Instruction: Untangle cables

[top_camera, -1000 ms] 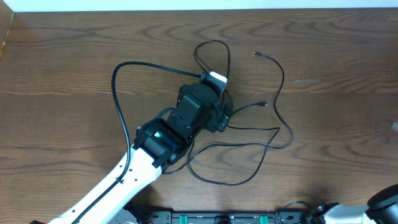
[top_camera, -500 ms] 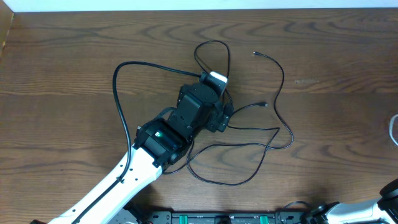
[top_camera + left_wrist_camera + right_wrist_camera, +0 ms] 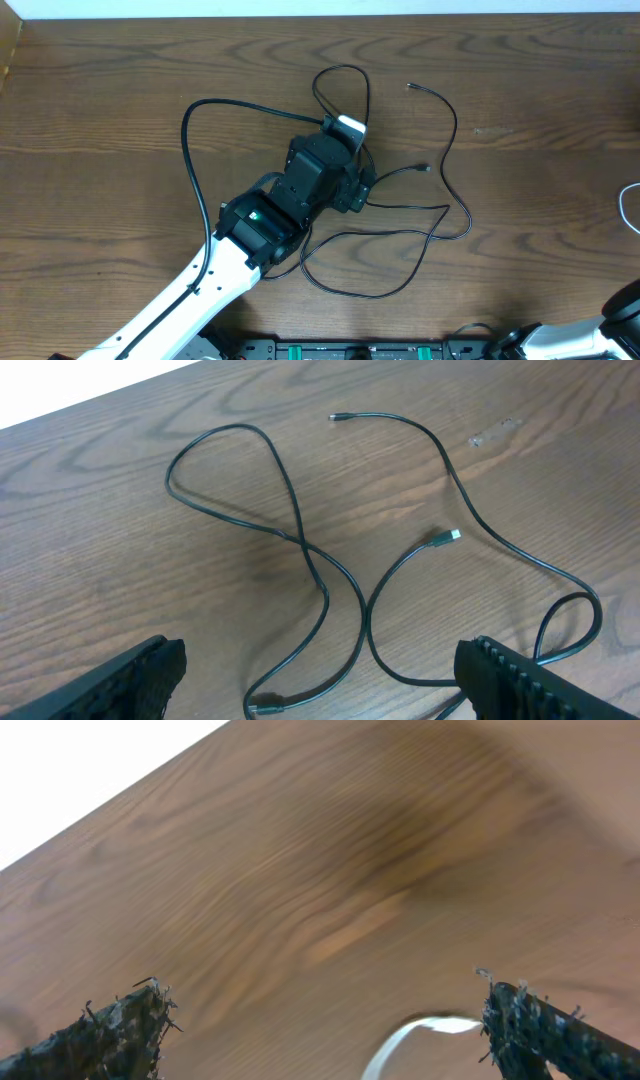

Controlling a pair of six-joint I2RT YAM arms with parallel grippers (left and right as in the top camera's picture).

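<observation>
Left hand (image 3: 320, 675) (spread wide) hovers over looped black cables (image 3: 322, 585).

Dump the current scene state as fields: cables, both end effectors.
surface: dark wood table
black cables: looped and crossing each other mid-table, plug ends free
white cable: apart from the black ones, at the right edge of the overhead view
left end effector: open, above the black cables, holding nothing
right end effector: open, holding nothing; white cable loop below it, blurred
task status: black cables not yet separated
</observation>
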